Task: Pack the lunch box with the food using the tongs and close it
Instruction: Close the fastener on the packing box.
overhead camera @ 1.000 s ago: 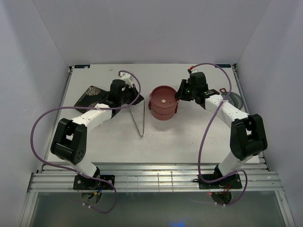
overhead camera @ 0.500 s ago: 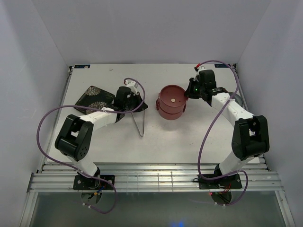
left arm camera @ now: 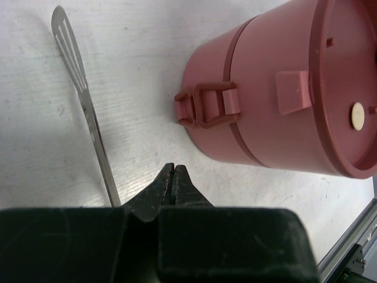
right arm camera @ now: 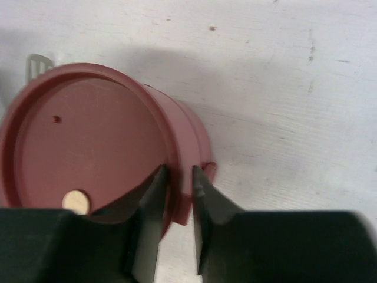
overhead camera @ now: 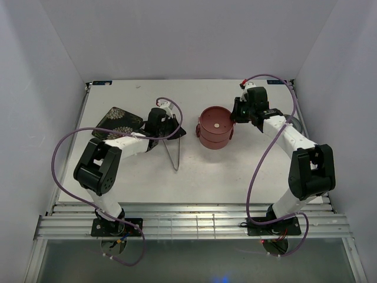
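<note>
Lid work is the step in hand, as I read it. Your right gripper [right arm camera: 177, 174] stands over the right edge of the round dusty-red tiered lunch box [overhead camera: 215, 127], one finger inside the raised rim of its flat lid and the other outside the wall. The gap is narrow, so it looks pinched on that rim.

Your left gripper [left arm camera: 174, 171] is clenched on nothing, hovering low just beside the long thin silver metal tongs [overhead camera: 172, 150]. These lie untouched on the white table [overhead camera: 235, 171], between the dark floral square plate [overhead camera: 115, 121] and the lunch box.

I see no food anywhere. The left arm hides only an edge of the plate, but the box is covered, so I cannot tell whether packing is done or not yet begun.

If the lid must come off, pull straight up, and expect the light box to tip or slide. If it is being seated, press evenly and then let go.

The lunch box sits upright near the middle of the table, two tiers stacked. It has a looped side clasp, and a small pale disc sits off-centre on the lid.
</note>
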You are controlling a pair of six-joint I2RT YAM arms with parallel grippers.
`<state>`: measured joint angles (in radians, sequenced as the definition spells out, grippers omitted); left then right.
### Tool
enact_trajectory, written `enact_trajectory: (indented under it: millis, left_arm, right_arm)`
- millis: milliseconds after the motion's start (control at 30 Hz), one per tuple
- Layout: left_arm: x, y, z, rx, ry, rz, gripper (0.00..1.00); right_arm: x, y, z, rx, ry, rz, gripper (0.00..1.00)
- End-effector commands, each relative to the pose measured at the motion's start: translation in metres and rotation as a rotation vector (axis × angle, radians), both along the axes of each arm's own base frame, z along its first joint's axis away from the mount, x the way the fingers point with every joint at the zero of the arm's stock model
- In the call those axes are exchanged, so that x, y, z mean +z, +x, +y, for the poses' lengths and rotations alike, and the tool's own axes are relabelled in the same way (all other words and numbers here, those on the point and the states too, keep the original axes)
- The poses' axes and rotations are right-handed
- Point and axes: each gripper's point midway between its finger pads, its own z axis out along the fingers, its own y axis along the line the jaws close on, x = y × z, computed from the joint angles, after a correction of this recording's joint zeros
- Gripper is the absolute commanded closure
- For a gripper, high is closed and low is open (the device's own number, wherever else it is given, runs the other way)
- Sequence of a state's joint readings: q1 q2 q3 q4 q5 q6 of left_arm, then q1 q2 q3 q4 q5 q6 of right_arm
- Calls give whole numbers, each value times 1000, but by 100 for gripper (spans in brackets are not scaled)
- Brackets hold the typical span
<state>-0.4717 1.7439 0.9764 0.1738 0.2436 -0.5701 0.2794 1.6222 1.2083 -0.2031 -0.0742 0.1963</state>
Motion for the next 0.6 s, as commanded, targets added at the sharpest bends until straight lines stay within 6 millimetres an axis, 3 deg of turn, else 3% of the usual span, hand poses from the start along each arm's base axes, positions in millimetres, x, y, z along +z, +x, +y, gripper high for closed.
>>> enact_trajectory:
  millis: [0,67,200,267,300,400,467,567]
  left_arm:
    - [22,17,-10,-3,-41,-58,100]
    - [18,19,-11,-6,-38,-56,100]
    - [17,25,-12,-1,-31,-63,100]
    - [14,30,-11,13,-20,-64,100]
    - [13,31,-11,15,-18,-65,100]
    - [8,34,-15,7,-21,-58,100]
    - [9,37,-19,-7,-33,-66,100]
    - [9,41,-24,-21,-51,-70,100]
  right_arm:
    - [-17,-22,-11,11,-85,94,68]
    - [-1,-19,-15,-29,-83,64,62]
    - [40,-16,-21,-85,-66,-8,60]
    - [58,-14,-17,-78,-36,-43,63]
    - [69,-13,-7,-40,-2,-61,69]
    - [72,-15,20,65,38,-56,83]
    - [62,-16,36,113,57,-33,92]
    - [39,-20,51,162,67,4,92]
